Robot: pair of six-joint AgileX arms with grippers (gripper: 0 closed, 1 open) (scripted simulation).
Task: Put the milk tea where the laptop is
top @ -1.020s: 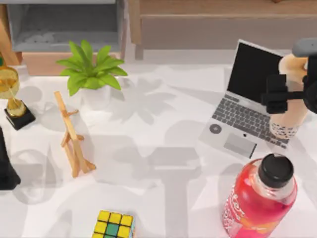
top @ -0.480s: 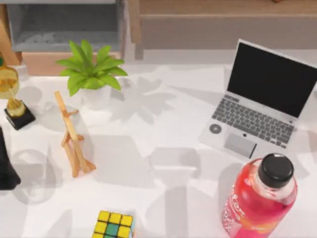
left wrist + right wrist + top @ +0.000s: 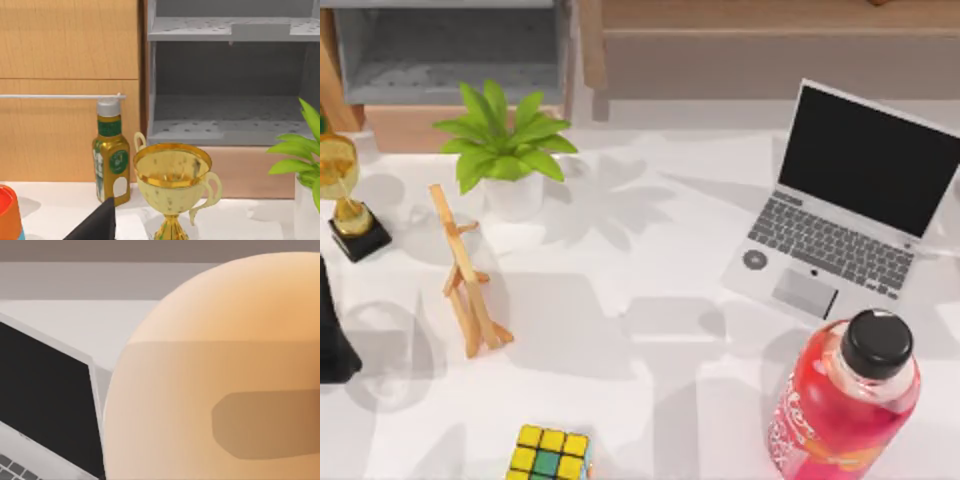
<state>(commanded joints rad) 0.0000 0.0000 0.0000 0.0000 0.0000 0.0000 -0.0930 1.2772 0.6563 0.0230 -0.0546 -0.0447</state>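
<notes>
Gone from above the laptop [image 3: 840, 215], milk tea [image 3: 220, 385] now looms close before the wrist camera.

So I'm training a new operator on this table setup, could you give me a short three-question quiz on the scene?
1. True or false: the laptop has its lid shut.
2. In the top view, which thing stands nearest the laptop? A. the puzzle cube B. the pink-red bottle C. the gold trophy
3. Fill in: in the right wrist view the milk tea looms close, beside the laptop's ____ screen.

Key: 1 false, the lid is open. 2 B. 3 black.
</notes>
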